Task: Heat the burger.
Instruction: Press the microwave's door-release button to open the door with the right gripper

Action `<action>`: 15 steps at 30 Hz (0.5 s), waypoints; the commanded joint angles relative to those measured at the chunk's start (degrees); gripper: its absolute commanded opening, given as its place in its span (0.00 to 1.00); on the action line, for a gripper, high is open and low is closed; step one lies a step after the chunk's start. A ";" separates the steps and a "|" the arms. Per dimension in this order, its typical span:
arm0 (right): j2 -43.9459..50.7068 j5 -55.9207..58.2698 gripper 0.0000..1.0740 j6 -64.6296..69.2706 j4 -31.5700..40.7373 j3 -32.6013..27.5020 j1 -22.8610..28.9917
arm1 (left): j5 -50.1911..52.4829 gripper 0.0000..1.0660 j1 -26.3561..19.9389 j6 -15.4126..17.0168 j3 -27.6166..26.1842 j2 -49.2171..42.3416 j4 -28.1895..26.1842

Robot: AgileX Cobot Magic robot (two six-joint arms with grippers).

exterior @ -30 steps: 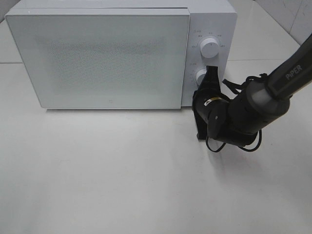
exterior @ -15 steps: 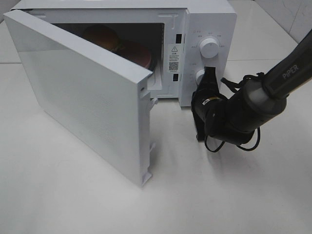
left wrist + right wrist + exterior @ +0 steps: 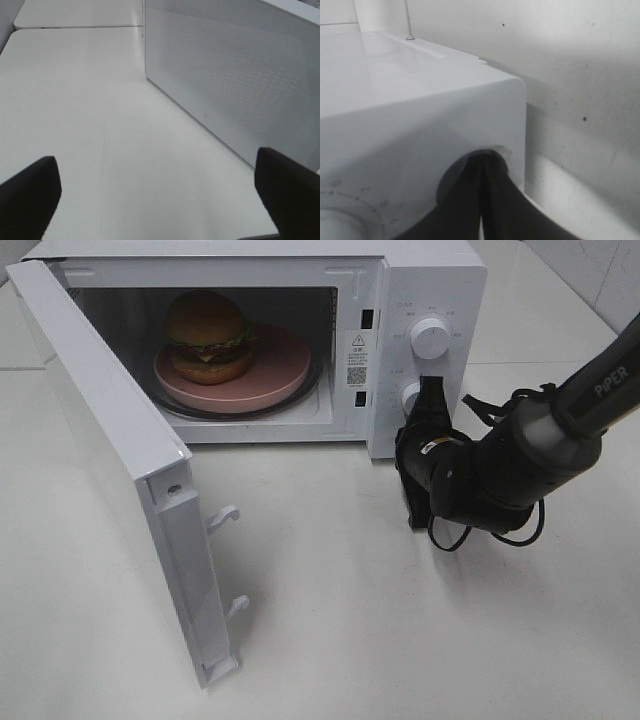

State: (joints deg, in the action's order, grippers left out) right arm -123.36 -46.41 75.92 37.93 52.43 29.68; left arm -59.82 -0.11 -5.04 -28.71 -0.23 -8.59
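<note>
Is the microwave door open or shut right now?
Open. The microwave door stands angled out wide on the left, and the burger on its pink plate is plainly visible inside the oven.

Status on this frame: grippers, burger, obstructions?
Right gripper shut, tip at lower knob. Left gripper open, holding nothing. Burger on plate inside microwave. Door wide open.
</note>
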 commanded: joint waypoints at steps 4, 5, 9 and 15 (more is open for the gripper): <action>2.98 1.09 0.00 -0.74 -4.41 -0.46 -1.03 | 0.46 0.95 -0.29 0.00 0.17 -1.20 -0.06; 2.98 1.09 0.00 -0.74 -4.41 -0.46 -1.03 | 0.46 0.95 -0.29 0.00 0.17 -1.20 -0.06; 4.18 2.52 0.00 -0.80 -4.30 -2.86 -0.92 | 0.46 0.95 -0.29 0.00 0.17 -1.20 -0.06; 6.25 4.07 0.00 -1.20 -4.30 -6.07 -0.92 | 0.46 0.95 -0.29 0.00 0.17 -1.20 -0.06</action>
State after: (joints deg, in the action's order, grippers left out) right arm -118.43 -42.86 75.75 34.32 47.15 28.99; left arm -59.82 -0.11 -5.04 -28.71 -0.23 -8.59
